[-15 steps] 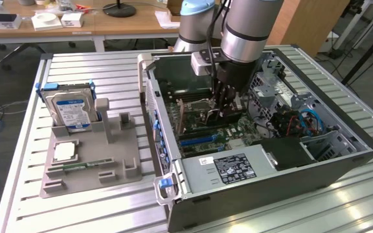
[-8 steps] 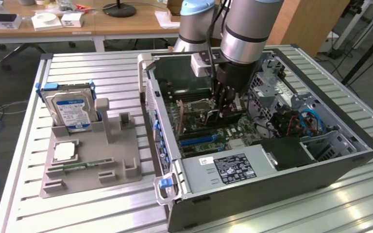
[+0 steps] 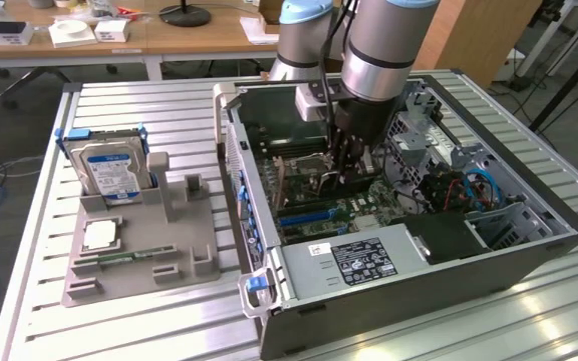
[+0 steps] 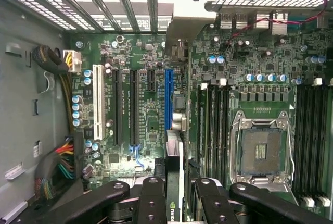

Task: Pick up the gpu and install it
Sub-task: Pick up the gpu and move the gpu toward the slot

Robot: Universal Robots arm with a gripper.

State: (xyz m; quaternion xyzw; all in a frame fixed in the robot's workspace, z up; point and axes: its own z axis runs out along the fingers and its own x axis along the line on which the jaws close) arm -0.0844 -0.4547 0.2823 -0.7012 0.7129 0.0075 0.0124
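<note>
One gpu (image 4: 172, 211) in tool (image 4: 179, 188) inside case (image 3: 420, 301).

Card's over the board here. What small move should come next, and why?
Probably a slight sideways shift before lowering: the gripper holds the gpu edge-on above the motherboard, and its edge looks parallel to the blue slot but just beside it, not seated.

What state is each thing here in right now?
gripper: shut on the gpu.
gpu: held edge-on, inside the computer case.
computer case: side open, interior exposed.
CPU socket: empty.
hard drive: standing upright in its holder, outside the computer case.
</note>
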